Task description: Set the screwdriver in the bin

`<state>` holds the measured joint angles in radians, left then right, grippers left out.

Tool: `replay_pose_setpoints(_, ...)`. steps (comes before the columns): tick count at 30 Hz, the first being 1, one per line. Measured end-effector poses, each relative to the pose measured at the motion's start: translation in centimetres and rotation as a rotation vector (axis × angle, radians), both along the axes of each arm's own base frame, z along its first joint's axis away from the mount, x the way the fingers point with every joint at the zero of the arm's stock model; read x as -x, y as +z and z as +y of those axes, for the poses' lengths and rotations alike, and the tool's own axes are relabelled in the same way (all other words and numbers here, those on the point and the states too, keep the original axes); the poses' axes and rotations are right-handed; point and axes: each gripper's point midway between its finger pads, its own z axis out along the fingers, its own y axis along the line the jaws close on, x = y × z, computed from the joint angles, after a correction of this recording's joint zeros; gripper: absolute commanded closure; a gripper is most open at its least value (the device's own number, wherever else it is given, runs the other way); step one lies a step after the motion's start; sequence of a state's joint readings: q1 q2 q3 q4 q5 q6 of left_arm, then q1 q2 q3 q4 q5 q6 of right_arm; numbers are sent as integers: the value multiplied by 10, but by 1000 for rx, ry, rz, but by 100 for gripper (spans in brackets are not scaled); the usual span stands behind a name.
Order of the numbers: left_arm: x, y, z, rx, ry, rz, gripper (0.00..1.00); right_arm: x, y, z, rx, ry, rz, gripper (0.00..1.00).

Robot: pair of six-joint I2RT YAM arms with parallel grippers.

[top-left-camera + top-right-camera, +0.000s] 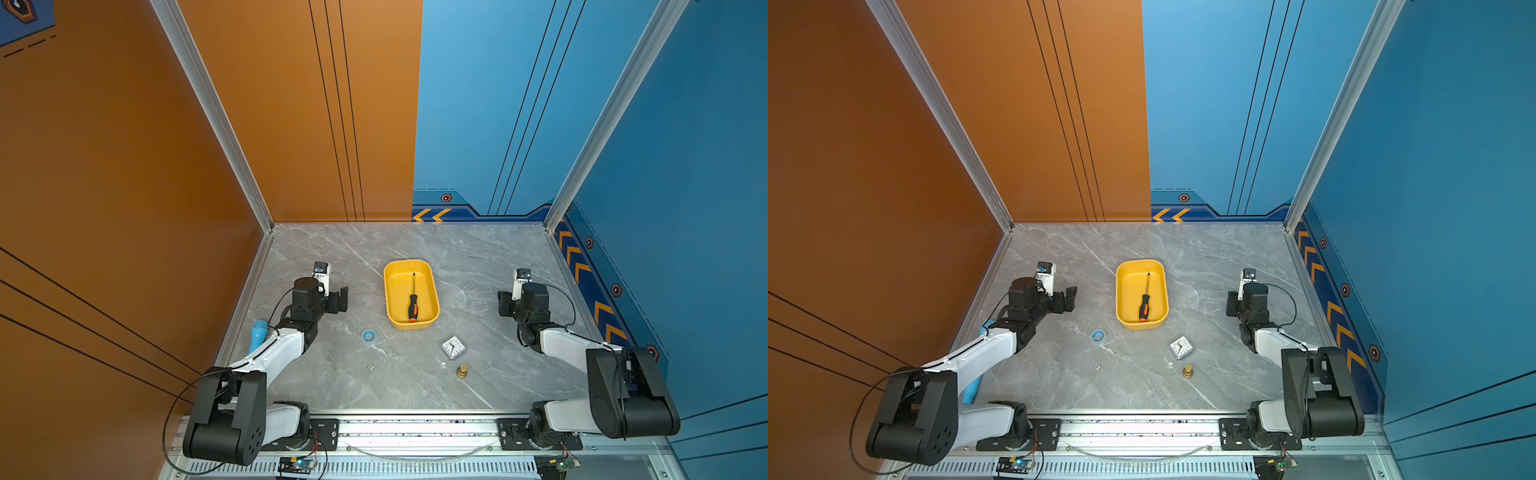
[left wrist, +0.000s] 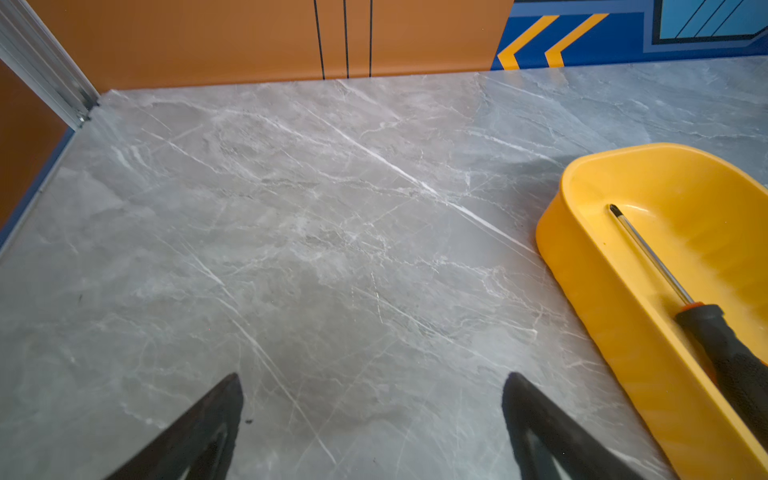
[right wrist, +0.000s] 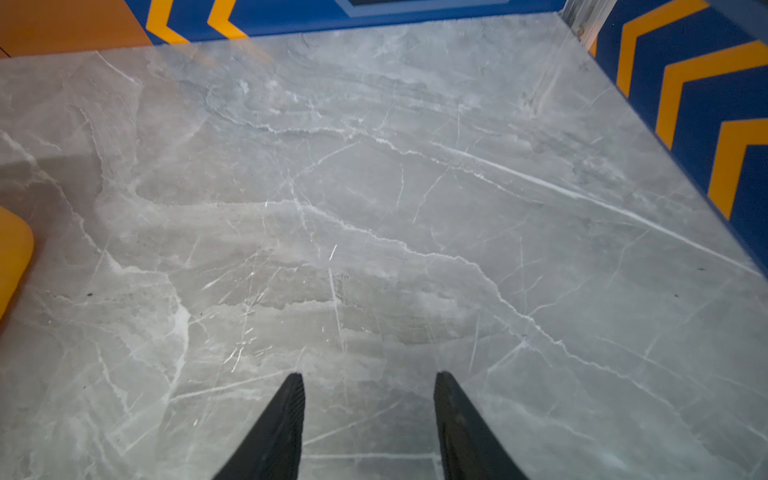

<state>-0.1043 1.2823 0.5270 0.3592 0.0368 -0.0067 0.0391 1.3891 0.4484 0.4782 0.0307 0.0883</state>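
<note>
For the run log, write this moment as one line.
screwdriver: lying inside bin | left claw: open, empty, beside bin | right claw: open, empty, above table | status: placement done

1. 1 shallow yellow plastic rectangular bin (image 1: 397,291), centre of the frame in both top views.
2. 1 slim screwdriver (image 1: 412,305) with a black-and-orange handle, inside it.
3. 1 small blue tape ring (image 1: 368,335), lower centre.
4. 1 small square white clock (image 1: 453,347).
5. 1 small brass fitting (image 1: 462,371).
6. 1 tiny grey piece (image 1: 370,366), too small to identify.
7. 1 light blue cylinder (image 1: 257,332), lower left.
8. 2 white-and-black robot arms: left arm (image 1: 282,345), right arm (image 1: 561,345).
</note>
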Motion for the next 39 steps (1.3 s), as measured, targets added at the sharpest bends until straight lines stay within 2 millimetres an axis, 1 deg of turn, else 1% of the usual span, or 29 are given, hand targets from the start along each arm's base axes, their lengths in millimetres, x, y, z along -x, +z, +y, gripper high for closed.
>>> replay_pose_setpoints(3, -7, 6, 4, -16, 8, -55, 2, -2, 9, -4, 17, -15, -88, 51)
replay_pose_setpoints(6, -12, 12, 11, -21, 23, -97, 2, -2, 12, -9, 22, -32, -148, 51)
replay_pose_setpoints(12, -17, 21, 21, -20, 49, -142, 2, -4, -2, -15, 26, -54, -178, 51)
replay_pose_setpoints(14, -16, 21, 21, -19, 51, -151, 2, -5, -3, -15, 27, -55, -185, 51)
replay_pose_setpoints(20, -5, 4, 25, -29, 56, -125, 2, -10, 5, -15, 25, -55, -214, 50)
replay_pose_setpoints(25, 5, -20, 30, -32, 67, -102, 2, -14, 10, -15, 25, -55, -227, 50)
replay_pose_setpoints(29, -3, -32, 35, -32, 82, -116, 2, -14, 10, -15, 25, -55, -226, 49)
replay_pose_setpoints(31, -8, -45, 38, -41, 99, -105, 2, -14, 10, -15, 25, -55, -225, 49)
replay_pose_setpoints(33, -7, -57, 40, -51, 112, -75, 2, -14, 9, -15, 25, -55, -221, 49)
replay_pose_setpoints(36, -9, -53, 43, -52, 124, -89, 2, -14, 8, -15, 25, -54, -210, 47)
replay_pose_setpoints(39, -13, -48, 48, -45, 140, -105, 2, -16, 9, -15, 25, -55, -209, 39)
